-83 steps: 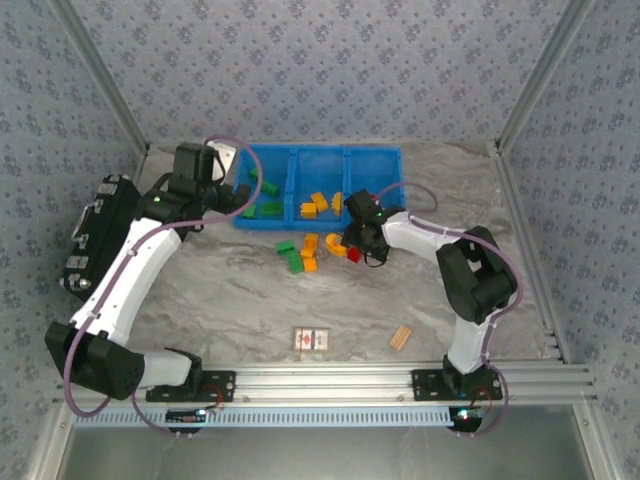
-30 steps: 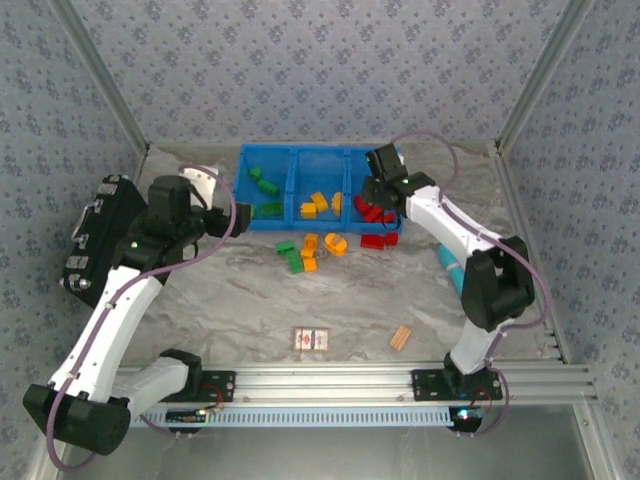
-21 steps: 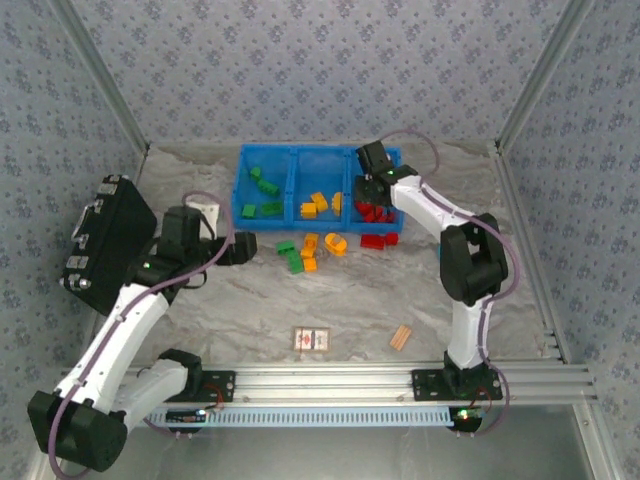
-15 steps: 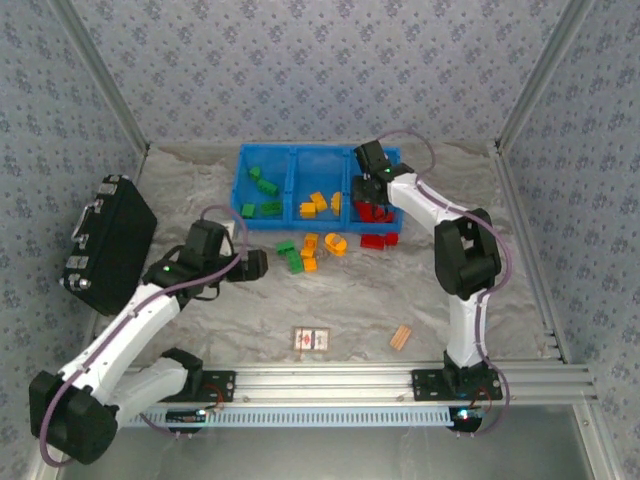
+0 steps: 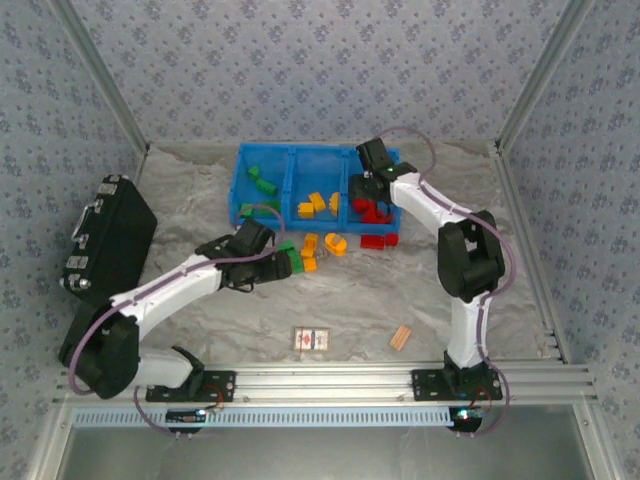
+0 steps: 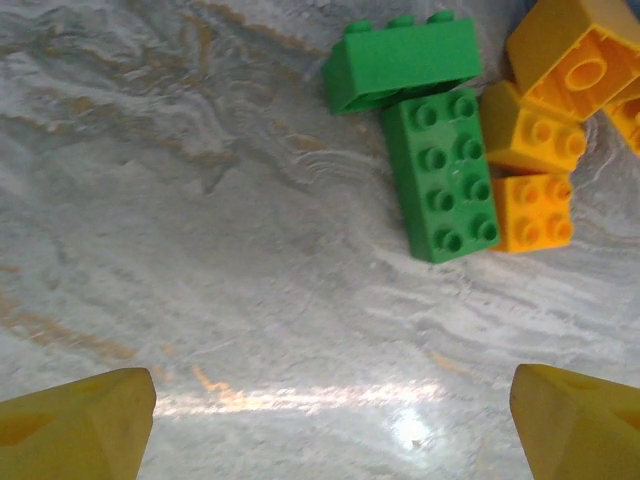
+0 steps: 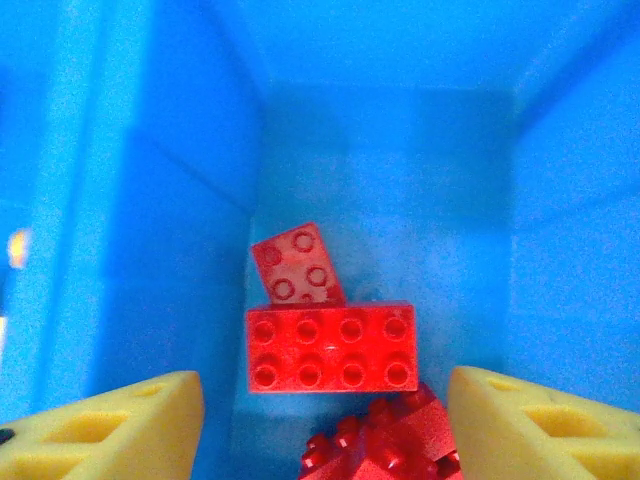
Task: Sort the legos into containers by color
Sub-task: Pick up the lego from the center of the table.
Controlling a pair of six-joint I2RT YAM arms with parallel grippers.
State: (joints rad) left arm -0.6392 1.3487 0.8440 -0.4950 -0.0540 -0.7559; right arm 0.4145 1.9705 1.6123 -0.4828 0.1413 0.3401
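My left gripper (image 5: pixel 277 263) is open low over the table, its yellow pads (image 6: pixel 76 424) wide apart with bare marble between them. Just ahead of it lie two green legos (image 6: pixel 440 176) beside several orange-yellow ones (image 6: pixel 533 212). My right gripper (image 5: pixel 368 193) is open above the right bin of the blue containers (image 5: pixel 320 150), with nothing between its pads (image 7: pixel 546 420). Below it lie several red legos (image 7: pixel 330 347) on the bin floor. The left bin holds green legos (image 5: pixel 262 182) and the middle bin orange-yellow ones (image 5: pixel 318 203). Two red legos sit on the table in front of the tray.
A black case (image 5: pixel 105 243) stands at the left edge of the table. A red-and-white card (image 5: pixel 312 340) and a tan wooden block (image 5: pixel 401 337) lie near the front rail. Patterned walls enclose the table on three sides.
My left arm swung from beside the left bin down to the loose green bricks. My right gripper opened over the right bin, where red bricks now lie free.
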